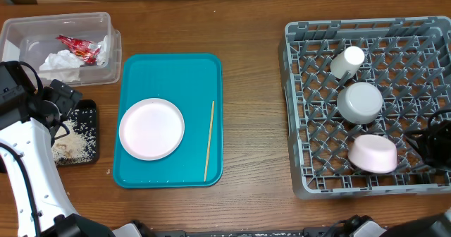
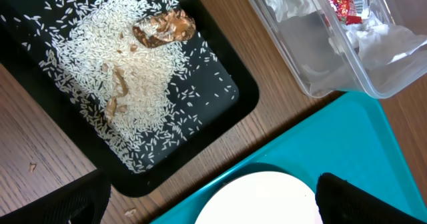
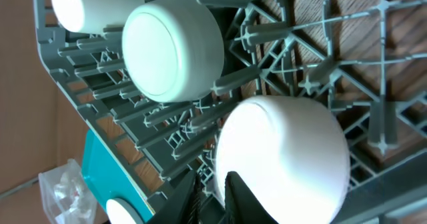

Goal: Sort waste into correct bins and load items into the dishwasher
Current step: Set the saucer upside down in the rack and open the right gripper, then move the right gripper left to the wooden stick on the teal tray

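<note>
My left gripper (image 2: 213,211) is open, hovering over the black tray; nothing sits between its fingers. A thin wooden chopstick (image 1: 209,140) lies beside the pale pink plate (image 1: 151,128) on the teal tray. The dish rack (image 1: 296,110) holds a white cup (image 1: 347,61), a grey-blue bowl (image 1: 360,102) and a pink saucer (image 1: 373,153), all upside down. My right gripper (image 3: 208,184) is at the saucer's (image 3: 280,157) edge, jaws a narrow gap apart, nothing visibly pinched. The clear tub (image 2: 333,71) holds the red wrapper (image 2: 347,1) and napkin (image 2: 287,1). Rice scraps (image 2: 140,77) lie in the black tray (image 2: 220,57).
The teal serving tray (image 1: 169,75) lies mid-table between the black tray (image 1: 90,113) and the rack, with bare wood on both sides of it. The clear tub (image 1: 63,17) stands at the back left. My left arm covers the table's left edge.
</note>
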Robot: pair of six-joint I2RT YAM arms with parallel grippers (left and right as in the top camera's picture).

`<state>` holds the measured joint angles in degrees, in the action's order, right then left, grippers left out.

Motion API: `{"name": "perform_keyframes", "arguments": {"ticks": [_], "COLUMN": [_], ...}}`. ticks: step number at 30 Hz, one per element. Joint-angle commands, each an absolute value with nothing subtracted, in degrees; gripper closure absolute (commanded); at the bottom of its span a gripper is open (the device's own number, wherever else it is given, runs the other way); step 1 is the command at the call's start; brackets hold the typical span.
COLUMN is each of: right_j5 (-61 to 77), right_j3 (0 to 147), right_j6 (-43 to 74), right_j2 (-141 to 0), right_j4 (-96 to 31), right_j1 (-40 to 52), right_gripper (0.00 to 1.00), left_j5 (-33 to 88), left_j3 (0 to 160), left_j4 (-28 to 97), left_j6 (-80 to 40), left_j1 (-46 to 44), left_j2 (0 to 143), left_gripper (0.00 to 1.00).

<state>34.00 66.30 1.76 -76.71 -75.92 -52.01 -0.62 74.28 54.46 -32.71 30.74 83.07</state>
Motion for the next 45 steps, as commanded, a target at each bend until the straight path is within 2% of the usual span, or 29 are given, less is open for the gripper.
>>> {"name": "perform_keyframes", "arguments": {"ticks": [1,3,7,19,28,32,45], "right_j5": [33.08,32.64,31.73,28.03,14.96,9.78,7.73], "right_j3": [67.68,67.68,66.46,55.29,55.29,55.29,56.99], "right_j6": [1.83,0.08,-0.16,9.32,17.39,21.67,24.1], "right_j2": [-71.42,-69.58,-68.38,-69.45,-70.54,-72.71,-71.35], "right_j4": [-76.62,-77.58,-77.43,-63.35,-60.1,-61.04,-69.28], "right_j1": [-52.03,-51.35,-48.93,-39.31,-29.82,-27.9,-27.86], "right_gripper": [0.84,0.85,0.96,0.96,0.96,0.96,0.96], "left_j5": [-0.4,-0.4,-0.4,-0.4,-0.4,-0.4,-0.4], "left_j3": [74.74,74.74,74.74,74.74,74.74,74.74,74.74], "left_j4": [54.39,54.39,54.39,54.37,54.39,54.39,54.39], "left_j6": [-33.26,-33.26,-33.26,-33.26,-33.26,-33.26,-33.26], "left_j1": [30.72,30.72,30.72,30.72,30.72,30.72,30.72], "left_j2": [83.15,83.15,83.15,83.15,83.15,83.15,83.15], "left_gripper": [0.0,0.0,0.0,0.0,0.0,0.0,0.01]}}
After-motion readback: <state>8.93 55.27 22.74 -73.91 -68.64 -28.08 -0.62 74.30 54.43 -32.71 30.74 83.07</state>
